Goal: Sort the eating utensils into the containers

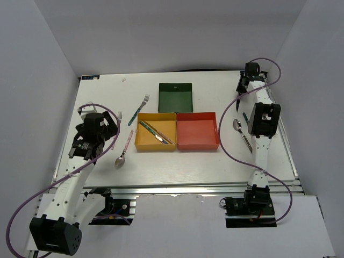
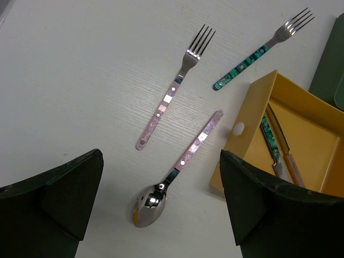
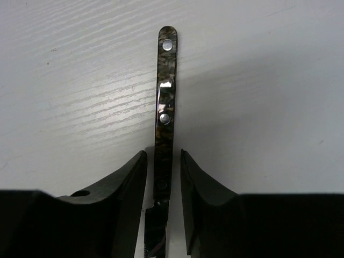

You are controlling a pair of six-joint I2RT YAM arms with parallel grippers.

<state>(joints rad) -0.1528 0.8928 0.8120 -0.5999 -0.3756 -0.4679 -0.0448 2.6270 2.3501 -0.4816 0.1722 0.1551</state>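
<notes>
— Three shallow square trays mid-table?
— Yes: the dark green tray (image 1: 176, 98) behind; the yellow-orange tray (image 1: 146, 142), holding two knives (image 1: 157, 133), touching the red tray (image 1: 197, 131).
— And the right gripper (image 3: 163, 156)?
— At the far right corner, jaws narrowed around a dark mottled utensil handle (image 3: 165, 86), slim gaps each side, not clamped.
— And the left gripper (image 2: 161, 161)?
— Spread wide above the pink-handled spoon (image 2: 180, 164); a pink-handled fork (image 2: 174, 94) and a teal-handled fork (image 2: 247, 62) lie beside it.
</notes>
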